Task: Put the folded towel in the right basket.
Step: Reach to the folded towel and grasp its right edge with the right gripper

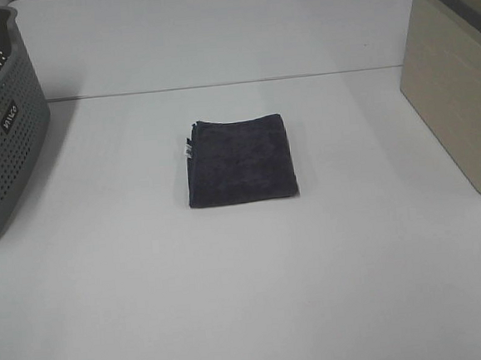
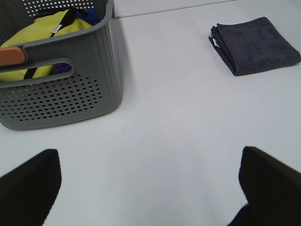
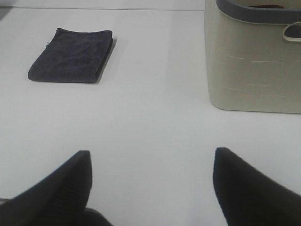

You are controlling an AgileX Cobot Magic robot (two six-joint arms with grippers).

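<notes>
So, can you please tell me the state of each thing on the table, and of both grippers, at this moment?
folded towel, folded, lying flat on the table, not gripped.
grey perforated basket, upright, holds a yellow cloth.
beige basket, upright, contents not clear.
left gripper, jaws open, empty.
right gripper, jaws open, empty.

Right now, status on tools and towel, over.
Left tool open, empty. Right tool open, empty. Folded towel flat on table, untouched. Nothing between it and right basket.
</notes>
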